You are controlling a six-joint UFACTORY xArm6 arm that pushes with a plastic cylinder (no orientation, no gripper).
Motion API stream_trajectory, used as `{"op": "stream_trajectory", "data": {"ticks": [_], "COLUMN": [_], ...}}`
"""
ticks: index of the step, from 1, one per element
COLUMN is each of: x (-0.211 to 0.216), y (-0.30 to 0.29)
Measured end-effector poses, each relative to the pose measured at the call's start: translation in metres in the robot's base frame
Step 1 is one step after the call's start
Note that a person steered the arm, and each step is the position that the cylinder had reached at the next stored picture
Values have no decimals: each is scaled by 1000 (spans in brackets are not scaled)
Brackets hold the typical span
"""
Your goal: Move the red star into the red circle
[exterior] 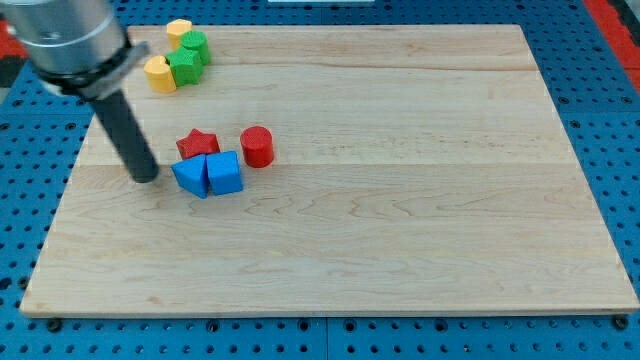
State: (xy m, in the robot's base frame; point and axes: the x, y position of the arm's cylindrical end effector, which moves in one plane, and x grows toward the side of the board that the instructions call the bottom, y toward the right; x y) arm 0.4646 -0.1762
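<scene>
A pale wooden tabletop [400,200] lies on a blue pegboard base [610,80] that shows around its edges. My arm carries no gripper, so there is nothing to spread or press together; it ends in a straight dark rod, and my tip [146,178] rests on the wood in the view's left half.

Just to the view's right of my tip sit two blue blocks side by side: the nearer blue block [191,176], close to the tip but with a thin gap, and the second blue block [224,173] touching it on its far side. The red star [198,144] lies right of my tip and slightly toward the view's top, against the upper edges of the blue pair. The red circle [257,146], a short red cylinder, stands farther right, near the star but apart from it.

Toward the view's top from my tip, well apart, a cluster holds a yellow block [159,73], a green star [184,67], a green block [194,45] and another yellow block [179,30].
</scene>
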Motion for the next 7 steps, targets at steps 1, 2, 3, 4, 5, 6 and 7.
{"op": "stream_trajectory", "data": {"ticks": [1, 2, 3, 4, 5, 6, 7], "x": [3, 0, -17, -19, -2, -2, -36], "y": [41, 66, 99, 94, 19, -44, -40]}}
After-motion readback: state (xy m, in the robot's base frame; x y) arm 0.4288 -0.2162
